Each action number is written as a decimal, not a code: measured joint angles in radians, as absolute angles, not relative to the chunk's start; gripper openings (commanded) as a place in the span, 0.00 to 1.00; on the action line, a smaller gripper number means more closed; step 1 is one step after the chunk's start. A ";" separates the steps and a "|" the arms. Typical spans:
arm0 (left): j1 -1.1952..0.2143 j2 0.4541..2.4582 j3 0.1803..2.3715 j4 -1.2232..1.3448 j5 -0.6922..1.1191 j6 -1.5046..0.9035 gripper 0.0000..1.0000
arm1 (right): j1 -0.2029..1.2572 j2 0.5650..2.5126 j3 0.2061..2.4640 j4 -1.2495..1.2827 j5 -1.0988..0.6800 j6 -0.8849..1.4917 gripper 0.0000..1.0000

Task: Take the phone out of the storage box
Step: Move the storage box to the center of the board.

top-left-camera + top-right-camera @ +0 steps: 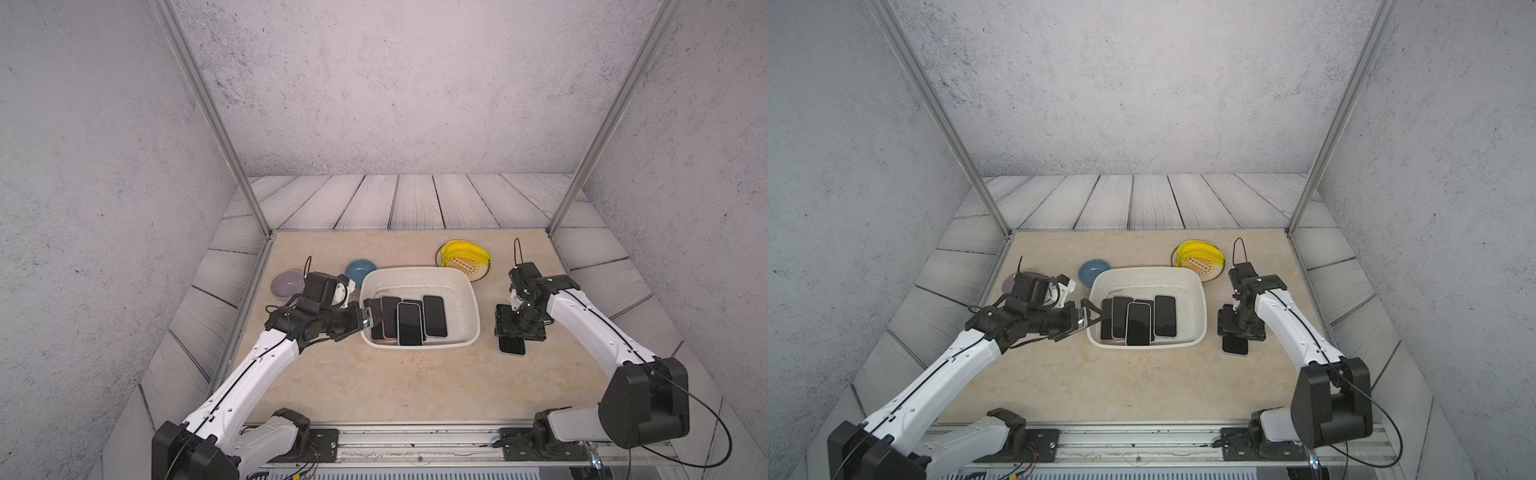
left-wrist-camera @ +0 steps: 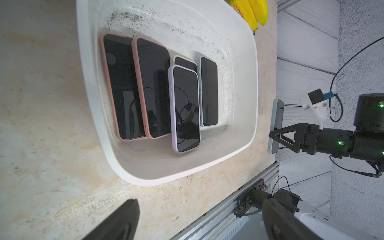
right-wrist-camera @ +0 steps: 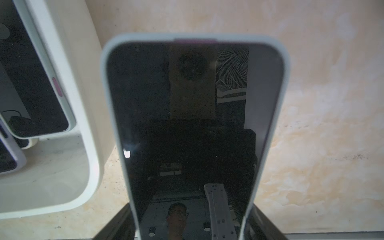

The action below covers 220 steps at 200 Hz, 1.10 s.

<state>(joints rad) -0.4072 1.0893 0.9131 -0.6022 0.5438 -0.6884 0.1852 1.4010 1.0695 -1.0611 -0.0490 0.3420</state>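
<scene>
The white storage box (image 1: 419, 270) (image 1: 1148, 269) (image 2: 145, 182) sits mid-table with several phones lying screen-up inside it, a lilac-cased one (image 1: 410, 324) (image 1: 1138, 324) (image 2: 185, 110) on top. To the right of the box, outside it, my right gripper (image 1: 519, 330) (image 1: 1241, 330) (image 2: 278, 137) (image 3: 190, 224) is shut on a pale-cased phone (image 1: 512, 345) (image 1: 1235, 345) (image 2: 276, 124) (image 3: 193, 124), held flat and low over the table. My left gripper (image 1: 373, 314) (image 1: 1094, 314) (image 2: 199, 220) is wide open and empty at the box's left rim.
A blue bowl (image 1: 360, 269) and a lilac bowl (image 1: 287, 284) stand behind my left arm. Behind the box's right corner lies a bunch of bananas (image 1: 464, 252) on a plate (image 1: 478, 274). Metal frame posts rise at the table's back corners, and a rail runs along its front.
</scene>
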 measured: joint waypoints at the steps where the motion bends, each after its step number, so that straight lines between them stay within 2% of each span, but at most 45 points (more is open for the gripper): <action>1: -0.407 1.090 0.913 -0.603 0.544 -0.688 0.99 | 0.185 1.402 1.069 -1.060 -0.049 0.342 0.72; 78: -0.408 1.106 0.918 -0.602 0.544 -0.689 0.99 | 0.179 1.536 1.047 -0.961 -0.063 0.347 0.72; 220: -0.408 1.127 0.920 -0.602 0.542 -0.689 0.99 | 0.209 1.628 0.980 -0.849 -0.149 0.363 0.71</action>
<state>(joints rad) -0.4080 1.1267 0.9195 -0.6022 0.5419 -0.6888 0.2092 1.6279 0.9802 -0.8490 -0.1486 0.3630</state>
